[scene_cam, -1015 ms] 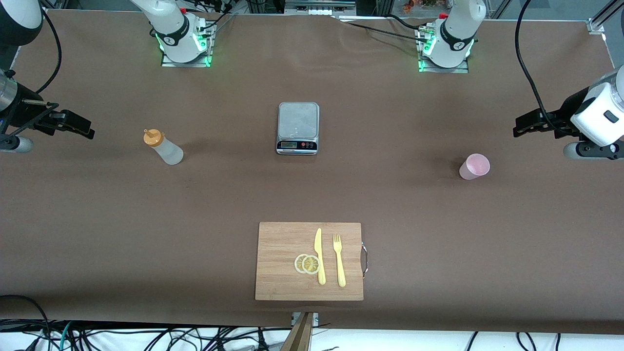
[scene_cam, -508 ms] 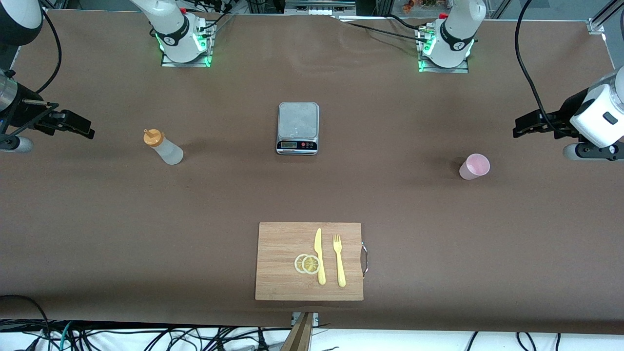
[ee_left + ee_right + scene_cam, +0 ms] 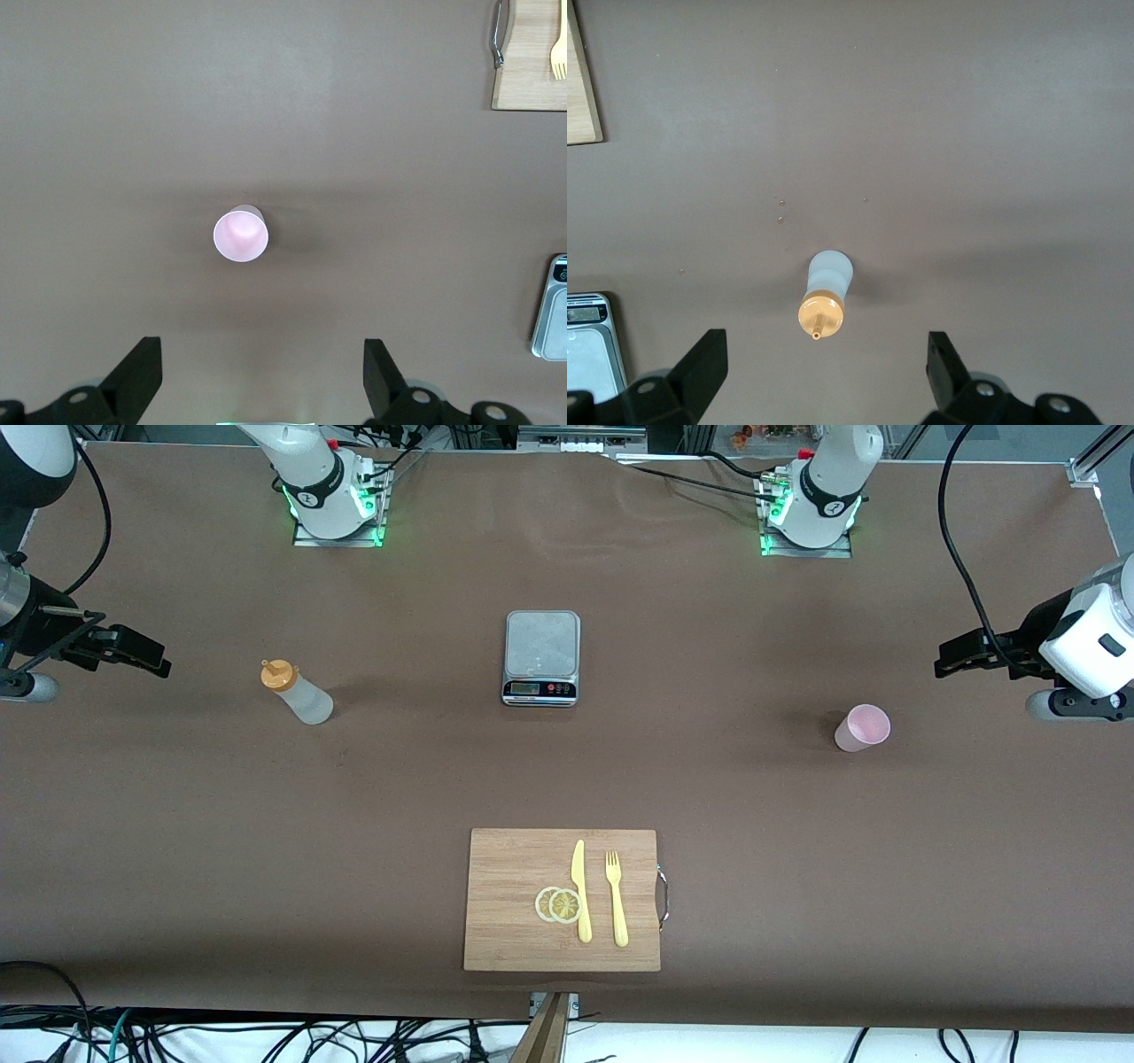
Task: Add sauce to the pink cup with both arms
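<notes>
The sauce (image 3: 299,693) stands upright on the brown tabletop (image 3: 797,868) toward the right arm's end, its orange nozzle cap on top, with bare tabletop all around it. The pink cup (image 3: 861,728) stands upright and apart from everything else toward the left arm's end, its mouth facing up; nothing can be made out inside it. Between the two, and a little farther from the front camera, sits a grey scale (image 3: 541,657) with its display facing that camera. Nearer to the front camera, in the middle of the tabletop, lies a wooden cutting board (image 3: 514,868) carrying two lemon slices (image 3: 558,904), a yellow knife (image 3: 580,890) and a yellow fork (image 3: 616,899) side by side; a metal handle is on the board's edge toward the left arm's end. The right tool (image 3: 133,651) hangs in the air over the tabletop's edge at the right arm's end, well apart from the sauce, its fingers (image 3: 700,363) spread wide and holding nothing. The left tool (image 3: 966,654) hangs over the tabletop at the left arm's end, near the pink cup but not touching it, its fingers (image 3: 137,367) likewise spread wide and empty.
</notes>
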Controlling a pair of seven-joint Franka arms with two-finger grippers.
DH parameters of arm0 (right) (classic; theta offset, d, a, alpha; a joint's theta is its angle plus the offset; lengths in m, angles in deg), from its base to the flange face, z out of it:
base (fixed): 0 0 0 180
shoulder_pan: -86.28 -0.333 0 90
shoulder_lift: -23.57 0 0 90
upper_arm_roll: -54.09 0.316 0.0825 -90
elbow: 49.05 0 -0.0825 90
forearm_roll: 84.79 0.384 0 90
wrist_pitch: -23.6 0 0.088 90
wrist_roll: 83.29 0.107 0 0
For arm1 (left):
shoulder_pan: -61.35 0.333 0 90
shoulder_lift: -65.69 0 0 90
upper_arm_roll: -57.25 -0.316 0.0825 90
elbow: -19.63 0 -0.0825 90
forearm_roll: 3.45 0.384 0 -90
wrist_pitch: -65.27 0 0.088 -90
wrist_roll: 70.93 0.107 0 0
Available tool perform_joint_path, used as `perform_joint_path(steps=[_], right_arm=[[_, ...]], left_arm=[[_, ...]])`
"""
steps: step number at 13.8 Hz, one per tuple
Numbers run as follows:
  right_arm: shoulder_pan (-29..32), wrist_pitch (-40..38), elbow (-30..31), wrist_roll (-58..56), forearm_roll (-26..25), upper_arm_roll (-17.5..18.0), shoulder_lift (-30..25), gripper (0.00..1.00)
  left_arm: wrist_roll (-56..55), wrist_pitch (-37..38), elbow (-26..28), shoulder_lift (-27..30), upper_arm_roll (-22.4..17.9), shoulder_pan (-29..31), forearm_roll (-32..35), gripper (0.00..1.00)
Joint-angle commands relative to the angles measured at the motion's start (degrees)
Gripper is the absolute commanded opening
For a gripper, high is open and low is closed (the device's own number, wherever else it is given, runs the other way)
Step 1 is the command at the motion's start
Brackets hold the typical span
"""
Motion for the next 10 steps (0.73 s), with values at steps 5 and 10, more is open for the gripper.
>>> perform_joint_path(steps=[5,10], right_arm=[[0.3,-0.9,0.4,-0.5,0.2,0.0,-1.3,1.0],[0.3,-0.9,0.4,-0.5,0.2,0.0,-1.3,1.0]], left_arm=[[0.7,0.8,0.3,-0.6,-0.4,0.3,-0.6,1.0],[0.7,0.8,0.2,-0.6,-0.4,0.3,-0.4,1.0]])
